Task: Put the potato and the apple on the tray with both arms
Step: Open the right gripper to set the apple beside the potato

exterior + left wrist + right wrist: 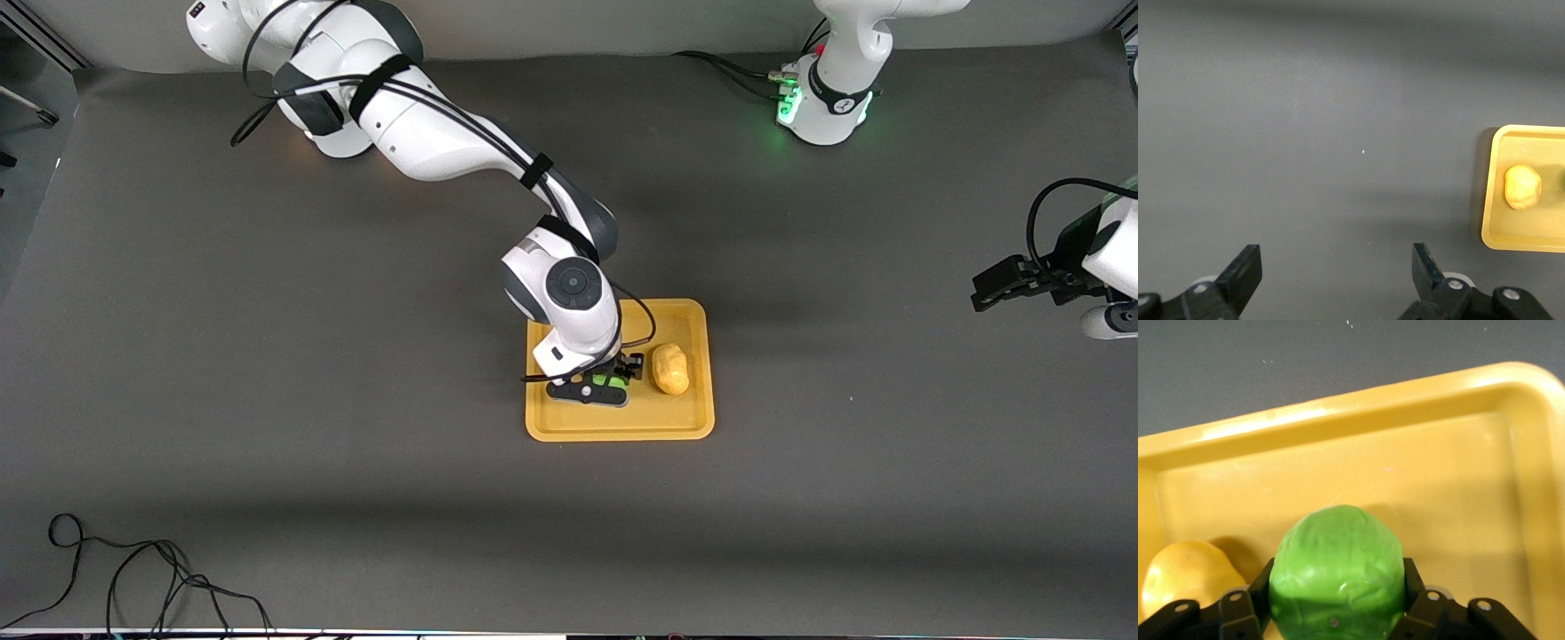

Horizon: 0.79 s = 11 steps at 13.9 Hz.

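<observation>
Dark grey matting is covering the whole table, and from the front camera the right gripper (603, 384) is reaching down inside the yellow-orange tray (685, 427), its fingers clamped on the green apple (608, 380), of which only a sliver is showing under the white wrist. Just beside the gripper, toward the left arm's end of the table, the yellow potato (670, 368) is already lying on the tray floor. Well apart from all this, the left gripper (1009, 283) is waiting over bare matting at the left arm's end of the table.

Seen from the left wrist, that gripper (1336, 267) is standing wide open with nothing between its fingers, while the tray (1493, 193) and potato (1523, 187) are sitting some way ahead of it.

Seen from the right wrist, the apple (1336, 573) is filling the gap between the two black fingers (1421, 603), with the tray's floor (1438, 487) close beneath and the potato (1181, 577) just beside.

Judging by this, the release is the step in hand: lowering until the apple is resting on the floor, then opening gently so it is not rolling into the potato or over the low rim, and lifting straight up
</observation>
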Tool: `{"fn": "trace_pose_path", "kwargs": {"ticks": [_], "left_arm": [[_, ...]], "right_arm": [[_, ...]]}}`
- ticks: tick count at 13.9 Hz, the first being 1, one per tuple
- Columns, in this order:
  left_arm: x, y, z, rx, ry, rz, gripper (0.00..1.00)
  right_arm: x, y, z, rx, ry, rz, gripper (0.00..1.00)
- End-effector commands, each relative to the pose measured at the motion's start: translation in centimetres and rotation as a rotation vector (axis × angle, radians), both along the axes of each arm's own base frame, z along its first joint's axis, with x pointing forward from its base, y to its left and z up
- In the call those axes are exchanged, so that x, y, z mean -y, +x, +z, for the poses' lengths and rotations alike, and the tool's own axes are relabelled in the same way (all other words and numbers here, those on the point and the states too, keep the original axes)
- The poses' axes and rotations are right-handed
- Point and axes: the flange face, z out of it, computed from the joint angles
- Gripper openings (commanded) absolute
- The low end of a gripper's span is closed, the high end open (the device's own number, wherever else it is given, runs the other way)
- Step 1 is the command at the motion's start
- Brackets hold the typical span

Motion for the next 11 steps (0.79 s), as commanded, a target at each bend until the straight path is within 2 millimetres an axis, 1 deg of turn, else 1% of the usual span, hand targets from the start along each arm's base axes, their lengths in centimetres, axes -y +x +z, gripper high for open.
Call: {"fn": "trace_pose_path", "kwargs": {"ticks": [1,4,5,6,7,8,9,10,11], "left_arm": [[0.6,0.0,1.5,0.007,-0.007,0.009,1.00],[1.1,0.1,2.4,0.027,-0.005,-0.005,1.00],[1.3,0.1,2.3,0.027,0.005,-0.011,1.00],[1.2,0.1,2.3,0.025,0.007,-0.011,1.00],[1.2,0.1,2.3,0.025,0.007,-0.011,1.00],[1.2,0.1,2.4,0.028,0.007,-0.012,1.00],[1.4,0.1,2.5,0.031,0.006,-0.015,1.00],[2.1,0.1,2.8,0.038,0.007,-0.026,1.00],[2.2,0.1,3.2,0.044,0.008,-0.028,1.00]], "right_arm": [[-0.7,0.0,0.1,0.018,0.002,-0.021,0.50],[-0.2,-0.2,-1.1,0.005,-0.020,-0.018,0.54],[-0.1,-0.4,-1.6,-0.002,-0.026,-0.018,0.57],[0.0,-0.3,-1.6,-0.002,-0.028,-0.019,0.67],[0.0,-0.3,-1.7,-0.003,-0.029,-0.020,1.00],[0.0,-0.3,-1.5,-0.004,-0.030,-0.020,1.00],[-0.1,-0.3,-0.5,-0.002,-0.028,-0.019,1.00],[0.1,-0.2,0.7,-0.015,-0.041,-0.022,1.00],[0.3,-0.3,2.2,-0.036,-0.061,-0.024,1.00]]}}
